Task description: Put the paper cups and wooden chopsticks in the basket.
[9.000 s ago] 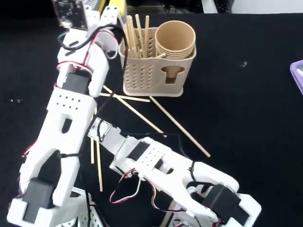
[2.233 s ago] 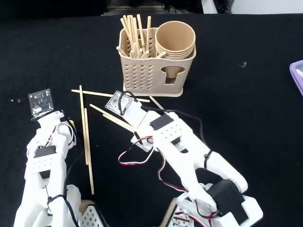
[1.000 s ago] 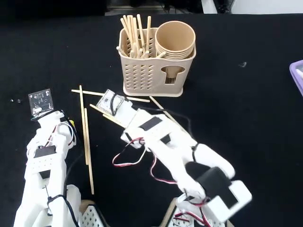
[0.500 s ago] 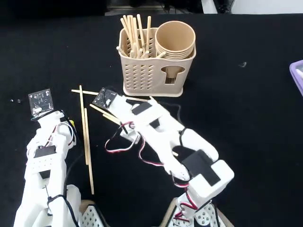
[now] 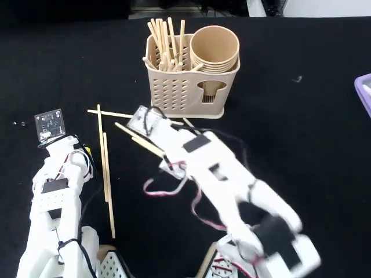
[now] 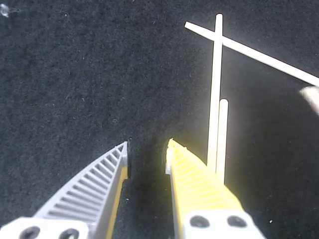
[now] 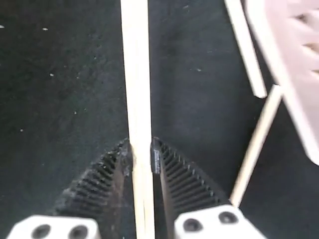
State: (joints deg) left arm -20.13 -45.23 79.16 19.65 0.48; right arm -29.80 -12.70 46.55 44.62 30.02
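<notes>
- Surface (image 5: 301,145): black and matt, carrying everything listed here.
- Basket (image 5: 185,95): beige plastic with perforated walls, upright near the middle of the far edge, with two compartments side by side.
- Paper cups (image 5: 214,46): a nested tan stack, mouth up, in the basket compartment toward the right edge.
- Chopsticks in basket (image 5: 165,40): a bundle standing on end in the other compartment, tips fanning out above the rim.
- Two held chopsticks: lie side by side, flat on the surface just in front of the basket, slanting toward the near edge. They run straight between the right jaws.
- Right jaws: black and toothed, closed against the held chopsticks from both sides.
- Right arm (image 5: 220,174): white, stretched from the near edge toward the basket's near side.
- Two loose chopsticks (image 7: 254,144): on the surface between the held chopsticks and the basket wall, apart from the right jaws.
- Long chopstick pair (image 5: 104,168): two sticks lying almost parallel, toward the left edge, running from far to near.
- Crossing chopstick (image 5: 110,113): laid across the far end of the longer stick of that pair, pointing toward the basket.
- Left arm (image 5: 55,191): white, at the near left corner.
- Left jaws: one grey, one yellow, parted with only bare surface between them. The yellow one sits just beside the far part of the long chopstick pair.
- Purple object (image 5: 364,90): cut off at the right edge, well apart from the basket.
</notes>
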